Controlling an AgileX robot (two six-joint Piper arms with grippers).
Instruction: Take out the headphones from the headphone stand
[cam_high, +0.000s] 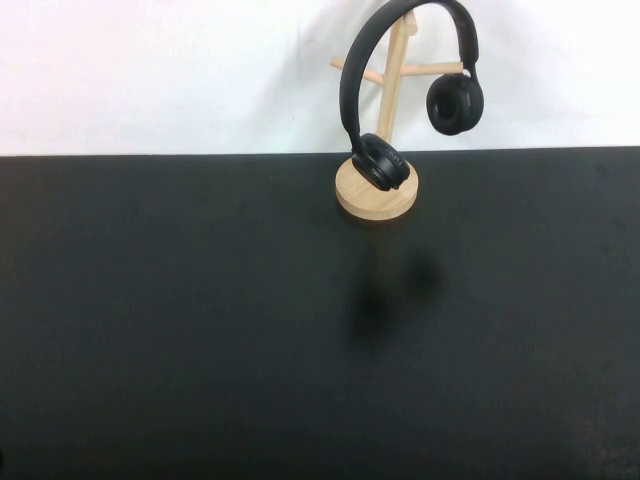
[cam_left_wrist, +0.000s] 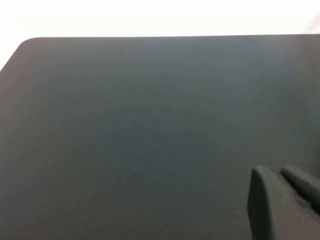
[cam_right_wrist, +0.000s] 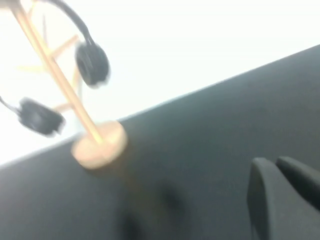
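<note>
The matte black headphones (cam_high: 456, 103) hang over the top of the light wooden headphone stand (cam_high: 376, 197) at the far middle of the black table; one ear cup rests low by the round base, the other hangs higher on the right. The right wrist view also shows the headphones (cam_right_wrist: 92, 62) and the stand (cam_right_wrist: 99, 145), blurred and some way off. My right gripper (cam_right_wrist: 275, 162) is shut and empty, well short of the stand. My left gripper (cam_left_wrist: 279, 171) is shut and empty over bare table. Neither arm shows in the high view.
The black table (cam_high: 200, 320) runs up to a white wall behind the stand. The left wrist view shows the table's far edge and a rounded corner (cam_left_wrist: 30, 42).
</note>
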